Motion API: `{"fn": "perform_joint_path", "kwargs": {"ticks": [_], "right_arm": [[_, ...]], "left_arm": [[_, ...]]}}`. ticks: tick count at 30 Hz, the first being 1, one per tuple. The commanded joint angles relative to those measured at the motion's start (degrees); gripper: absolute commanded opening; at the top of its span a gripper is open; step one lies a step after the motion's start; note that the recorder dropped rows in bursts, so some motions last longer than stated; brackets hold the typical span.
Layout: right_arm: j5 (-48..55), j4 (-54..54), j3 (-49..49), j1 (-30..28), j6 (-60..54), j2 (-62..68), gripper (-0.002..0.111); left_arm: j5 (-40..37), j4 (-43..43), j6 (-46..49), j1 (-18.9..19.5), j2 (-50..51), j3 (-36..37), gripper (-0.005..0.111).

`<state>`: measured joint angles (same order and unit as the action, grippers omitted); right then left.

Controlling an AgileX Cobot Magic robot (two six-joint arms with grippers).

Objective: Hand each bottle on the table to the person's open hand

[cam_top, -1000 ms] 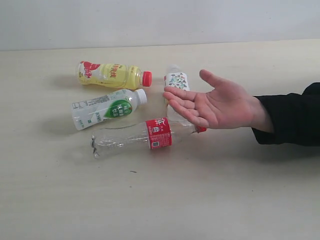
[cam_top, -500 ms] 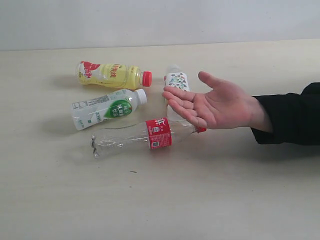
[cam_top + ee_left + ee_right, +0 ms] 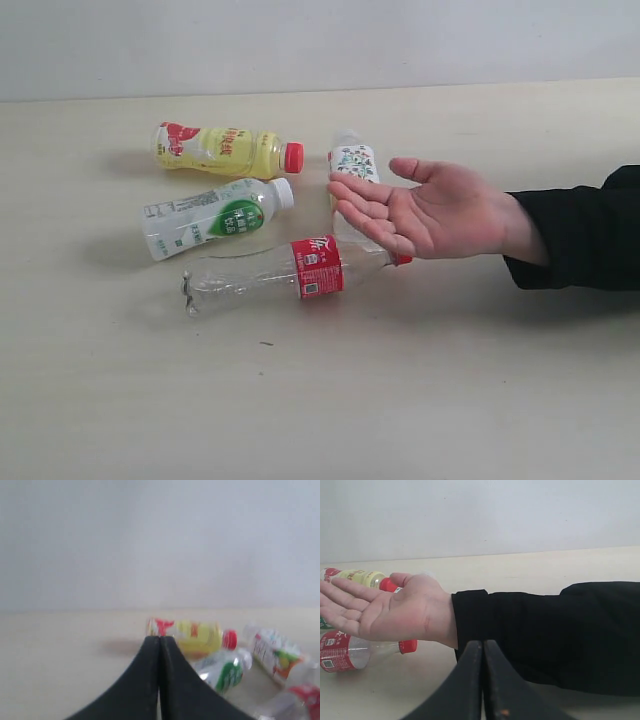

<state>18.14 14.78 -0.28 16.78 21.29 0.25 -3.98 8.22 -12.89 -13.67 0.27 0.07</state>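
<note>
- The left gripper [image 3: 159, 639] is clenched: its two black fingers are pressed together with no gap, and nothing is between them. It does not appear in the exterior view. In its own wrist view it stands short of the bottles and touches none of them.
- The white bottle [image 3: 215, 217], with a green label, lies on its side on the table [image 3: 300, 400]. Its white cap points to the right.
- The yellow bottle [image 3: 225, 150] lies on its side just behind the white one, nearer to the wall [image 3: 320, 40]. Its red cap also points right, and a narrow gap separates the two bottles.
- The red-label bottle [image 3: 280, 272] is clear and lies on its side in front of the white one. Its dented base is to the left, and its red cap is to the right, partly under the fingers of the hand.
- The cartoon bottle [image 3: 352, 162] lies right of the yellow cap, with one end toward the wall. The other end is hidden behind the hand.
- The hand [image 3: 430, 212] is open, palm up, fingers pointing left, and it holds nothing. Whether it touches the bottles under it, I cannot tell.
- The sleeve [image 3: 580, 230] is black and reaches to the right edge.
- The right gripper [image 3: 483, 642] is also clenched and grasps nothing. In its wrist view its tips are seen near the sleeve at the wrist.
</note>
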Motion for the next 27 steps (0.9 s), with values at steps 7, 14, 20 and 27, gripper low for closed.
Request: {"fn": "perform_joint_path", "kwargs": {"ticks": [7,14,20,27], "right_arm": [[-0.44,0.18,0.28,0.22,-0.31,-0.25,0.0],[-0.44,0.18,0.28,0.22,-0.31,-0.25,0.0],[-0.44,0.18,0.28,0.22,-0.31,-0.25,0.0],[-0.44,0.18,0.28,0.22,-0.31,-0.25,0.0]], "left_arm": [[37.86,-0.77,-28.87,0.03,-0.27,-0.07,0.0],[27.98,-23.9,-5.25,0.03,8.21,-15.21,0.0],[15.93,-37.72,15.93,0.03,26.9,-26.81,0.0],[-13.02,-30.52,18.58,-0.1,52.16,-41.38,0.0]]}}
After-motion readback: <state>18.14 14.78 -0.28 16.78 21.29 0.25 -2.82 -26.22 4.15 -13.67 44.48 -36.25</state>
